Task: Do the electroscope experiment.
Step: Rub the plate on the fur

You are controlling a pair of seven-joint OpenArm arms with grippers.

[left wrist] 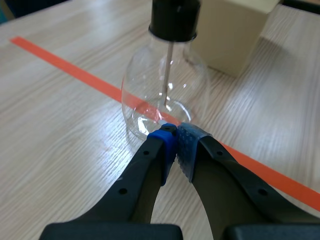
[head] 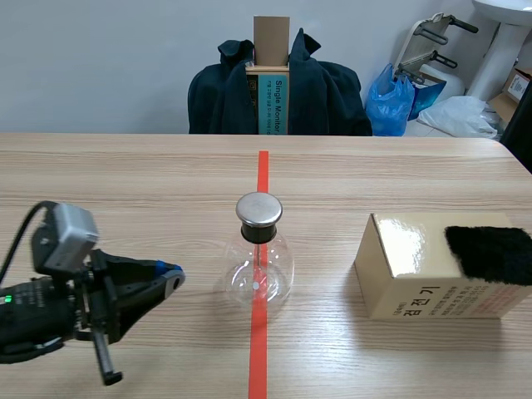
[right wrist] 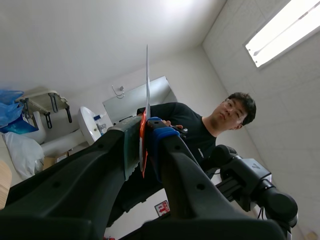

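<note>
Glass electroscope flask [left wrist: 165, 92] just ahead of left gripper [left wrist: 175, 132] (pads together)

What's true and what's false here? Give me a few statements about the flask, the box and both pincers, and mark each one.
1. The left pincer is shut with nothing between its pads. True.
2. The glass flask stands on the orange-red tape line. True.
3. The black cloth lies on the table beside the flask. False: it rests on top of the cardboard box.
4. The right pincer is open and empty. False: it is shut on a thin flat sheet and points upward.
5. A metal cap tops the flask. True.
</note>
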